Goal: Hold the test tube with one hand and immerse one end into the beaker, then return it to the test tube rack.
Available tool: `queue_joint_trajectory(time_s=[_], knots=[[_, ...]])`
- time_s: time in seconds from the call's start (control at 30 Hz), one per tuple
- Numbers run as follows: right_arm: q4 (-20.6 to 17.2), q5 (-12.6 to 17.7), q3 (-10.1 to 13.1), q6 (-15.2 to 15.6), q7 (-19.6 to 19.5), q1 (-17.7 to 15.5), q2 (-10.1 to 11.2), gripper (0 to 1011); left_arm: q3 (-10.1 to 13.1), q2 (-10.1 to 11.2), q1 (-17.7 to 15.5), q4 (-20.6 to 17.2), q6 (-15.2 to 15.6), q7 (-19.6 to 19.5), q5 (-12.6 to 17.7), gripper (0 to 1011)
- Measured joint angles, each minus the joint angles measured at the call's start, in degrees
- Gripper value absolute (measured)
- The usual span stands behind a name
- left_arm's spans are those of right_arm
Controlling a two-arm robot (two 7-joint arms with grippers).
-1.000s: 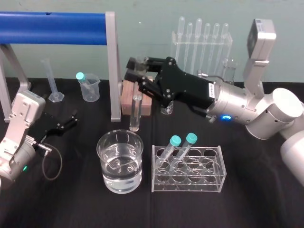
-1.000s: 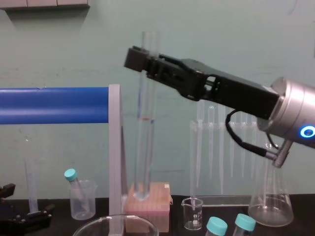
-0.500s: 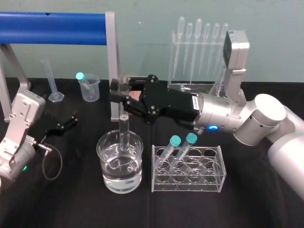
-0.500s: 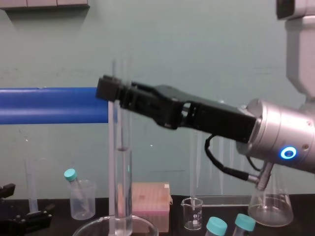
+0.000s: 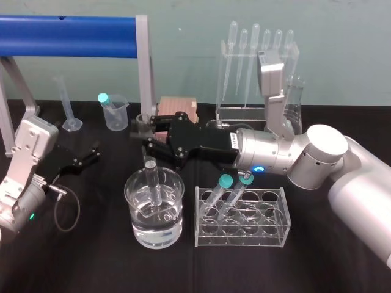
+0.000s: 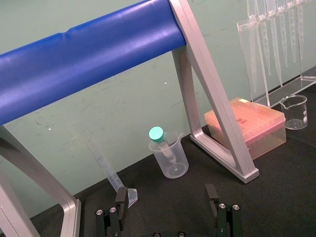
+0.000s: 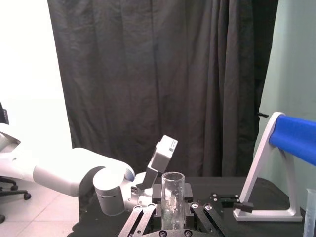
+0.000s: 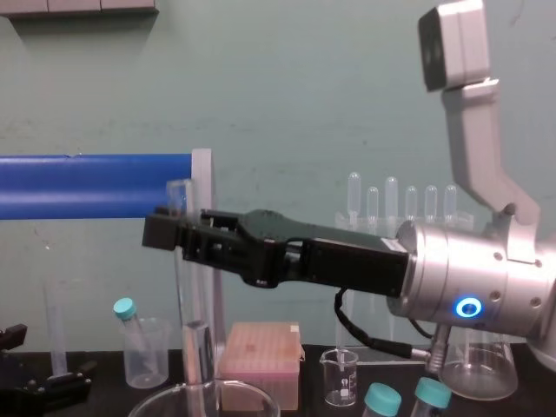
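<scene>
Over the black tabletop (image 5: pixel 91 256), the right pincer (image 5: pixel 144 132) hangs above the wide beaker (image 5: pixel 135 223) of water. The rack (image 5: pixel 272 231) waits just beside it for the return. The left pincer (image 5: pixel 85 157) lies released, parked. The right one is clenched near the mouth of the test tube (image 5: pixel 151 183), upright so its lower end dips inside the beaker.

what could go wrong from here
The right tool grips the long clear glass test tube near its mouth, its lower end inside the wide clear glass beaker; moving sideways before lifting could strike the wall. Two teal-capped tubes lean in the clear plastic rack alongside, so the return could clip them. The left tool lies parked on the left.
</scene>
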Motion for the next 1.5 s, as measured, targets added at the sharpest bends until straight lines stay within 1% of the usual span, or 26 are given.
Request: queue_joint_trajectory(time_s=[0.13, 0.27, 0.6, 0.83, 1.5], knots=[[2.06, -0.65, -0.44, -0.04, 0.03, 0.75, -0.99, 244, 0.00, 0.00, 0.00, 0.00, 0.00, 0.00, 0.00, 1000], [3.01, -1.03, -0.57, -0.14, 0.07, 1.12, -1.51, 244, 0.00, 0.00, 0.00, 0.00, 0.00, 0.00, 0.00, 1000], [3.75, -1.87, -0.83, 0.23, 0.06, 1.41, -2.08, 244, 0.00, 0.00, 0.00, 0.00, 0.00, 0.00, 0.00, 1000], [4.73, -2.60, -1.16, 0.56, 0.06, 1.51, -2.27, 244, 0.00, 0.00, 0.00, 0.00, 0.00, 0.00, 0.00, 1000], [5.01, -3.47, -1.39, 1.62, -0.02, 1.20, -1.78, 243, 0.00, 0.00, 0.00, 0.00, 0.00, 0.00, 0.00, 1000]])
